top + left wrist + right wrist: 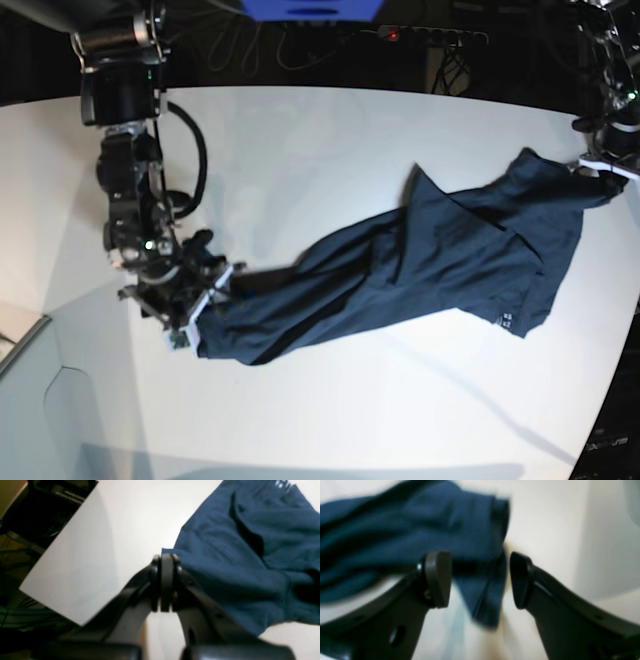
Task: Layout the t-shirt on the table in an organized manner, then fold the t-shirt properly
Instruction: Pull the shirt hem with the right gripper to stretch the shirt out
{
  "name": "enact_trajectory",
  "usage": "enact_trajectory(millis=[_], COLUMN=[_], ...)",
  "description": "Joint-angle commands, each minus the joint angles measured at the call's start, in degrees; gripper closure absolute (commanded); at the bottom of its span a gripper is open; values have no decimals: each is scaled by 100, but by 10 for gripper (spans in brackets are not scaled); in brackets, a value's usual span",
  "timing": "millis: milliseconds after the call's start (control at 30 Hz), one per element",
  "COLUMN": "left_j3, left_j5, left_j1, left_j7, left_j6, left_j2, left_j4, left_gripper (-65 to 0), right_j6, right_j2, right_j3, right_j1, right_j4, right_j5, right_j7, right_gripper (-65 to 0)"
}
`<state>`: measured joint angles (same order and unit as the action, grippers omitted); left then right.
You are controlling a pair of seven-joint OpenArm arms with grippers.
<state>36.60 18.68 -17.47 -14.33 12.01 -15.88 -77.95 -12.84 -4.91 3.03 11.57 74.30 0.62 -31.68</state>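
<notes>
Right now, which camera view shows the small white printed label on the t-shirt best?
The base view: the white label is sharp, near the lower right edge of the stretched t-shirt. The left wrist view shows it only as a blur at the top edge. The right wrist view shows only blue cloth, no label.

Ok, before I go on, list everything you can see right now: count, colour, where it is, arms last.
t-shirt: one, dark navy, stretched out rumpled across the table between the two grippers; small white print near one edge.
table: one, white, under the whole scene, curved far edge.
cables and power strip: several, dark, behind the table's far edge.
left gripper: one, black, shut on a corner of the t-shirt, at the base view's right.
right gripper: one, black, jaws apart with a t-shirt corner hanging between the pads, not pinched; at the base view's left.
</notes>
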Motion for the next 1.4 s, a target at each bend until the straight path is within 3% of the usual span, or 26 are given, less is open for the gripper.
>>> enact_trajectory(millis=[0, 400, 467, 600, 933, 1367], left_j3=[37, 28, 54, 46, 72, 54], left_j5=[27, 27, 27, 27, 27, 27], left_j1=[29, 301, 345, 345, 468, 433], left_j7=[136, 136, 136, 136, 136, 136], left_j6=[-27, -27, -27, -27, -27, -27], left_j2=[-104, -236, -307, -526, -588, -579], left_j4=[-68, -51, -33, -33, -33, -33], left_gripper=[-1, -1, -1, -1, -1, -1], right_j6=[5, 5, -4, 14, -13, -4], right_j2=[-24, -94, -226, -490, -604, -446], right_j3=[-17, -8, -8, -35, -1573, -1617], right_j1=[8, -160, -160, 8, 561, 1783], right_j4=[20, -1641, -1685, -1756, -1712, -1764], right_j5=[-32, -23, -23, -32, -32, -32], right_j7=[104, 1449, 1573, 1766, 1828, 1836], right_gripper=[-375, -355, -277, -2, 0, 0])
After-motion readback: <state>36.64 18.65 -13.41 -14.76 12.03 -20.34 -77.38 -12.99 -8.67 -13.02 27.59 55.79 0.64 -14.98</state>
